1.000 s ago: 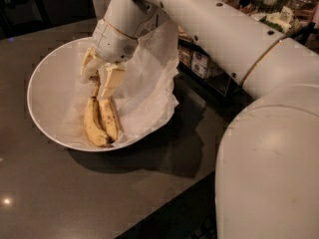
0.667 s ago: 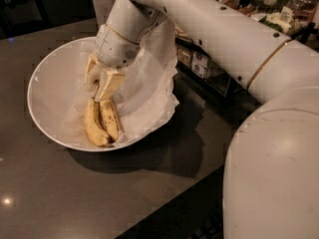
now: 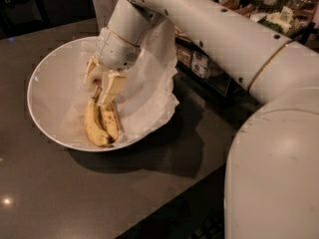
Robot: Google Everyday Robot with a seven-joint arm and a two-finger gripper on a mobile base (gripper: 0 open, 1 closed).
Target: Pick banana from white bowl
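The banana [image 3: 97, 126], a pair of speckled yellow fruits joined at a dark stem, lies at the front of the white bowl [image 3: 45, 91] on the crinkled paper lining [image 3: 149, 91]. My gripper [image 3: 101, 83] reaches down into the bowl from the upper right. It is open, with one finger on each side of the banana's stem end. The banana rests on the paper. The stem tip is partly hidden between the fingers.
The bowl stands on a dark grey table [image 3: 75, 193], whose edge runs diagonally at the front right. A black wire rack of packets [image 3: 199, 63] stands just behind the bowl on the right. My own white arm [image 3: 269, 148] fills the right side.
The gripper has come down a little towards the banana's stem end, with its fingers the same distance apart. The banana and the bowl have not moved.
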